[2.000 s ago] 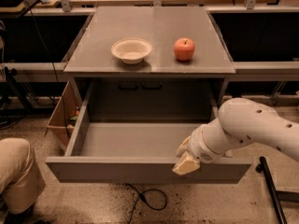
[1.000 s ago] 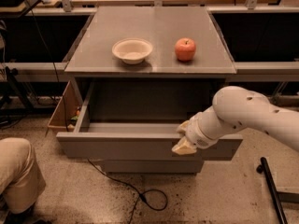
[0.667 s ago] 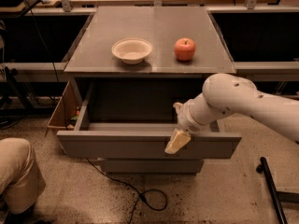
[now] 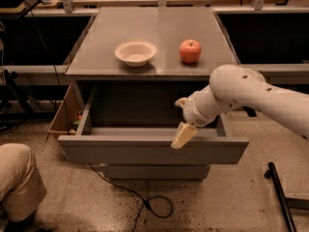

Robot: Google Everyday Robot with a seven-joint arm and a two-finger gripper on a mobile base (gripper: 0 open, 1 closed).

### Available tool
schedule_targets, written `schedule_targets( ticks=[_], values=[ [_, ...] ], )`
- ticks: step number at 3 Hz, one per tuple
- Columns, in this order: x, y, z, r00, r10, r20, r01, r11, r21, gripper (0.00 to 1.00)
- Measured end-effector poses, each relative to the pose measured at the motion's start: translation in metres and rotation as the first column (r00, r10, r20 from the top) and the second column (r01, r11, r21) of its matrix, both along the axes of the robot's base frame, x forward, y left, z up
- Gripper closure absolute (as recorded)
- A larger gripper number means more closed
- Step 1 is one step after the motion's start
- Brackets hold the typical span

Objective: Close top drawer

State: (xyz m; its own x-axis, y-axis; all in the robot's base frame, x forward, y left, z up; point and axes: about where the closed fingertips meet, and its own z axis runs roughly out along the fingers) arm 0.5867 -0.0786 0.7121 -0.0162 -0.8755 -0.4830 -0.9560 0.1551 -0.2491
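Note:
The top drawer is a wide grey drawer with a plain flat front, standing partly open under the grey cabinet top. Its shallow tray shows as a narrow strip behind the front panel. My gripper, with cream-coloured fingers pointing down, is at the upper edge of the drawer front, right of its middle. The white arm reaches in from the right.
A white bowl and a red apple sit on the cabinet top. A lower drawer front shows beneath. A cardboard box stands at the left, a person's knee at the bottom left, a cable on the floor.
The drawer has slid inward toward the cabinet, from wide open to partly open. My gripper has moved left and back along with the drawer front.

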Motion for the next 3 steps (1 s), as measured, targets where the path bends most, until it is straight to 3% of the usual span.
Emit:
schedule_targets(
  ticks=[3],
  values=[
    [-0.016,-0.011,0.006,1.0000,-0.005,0.008,0.005,1.000,0.009,0.88]
  ],
)
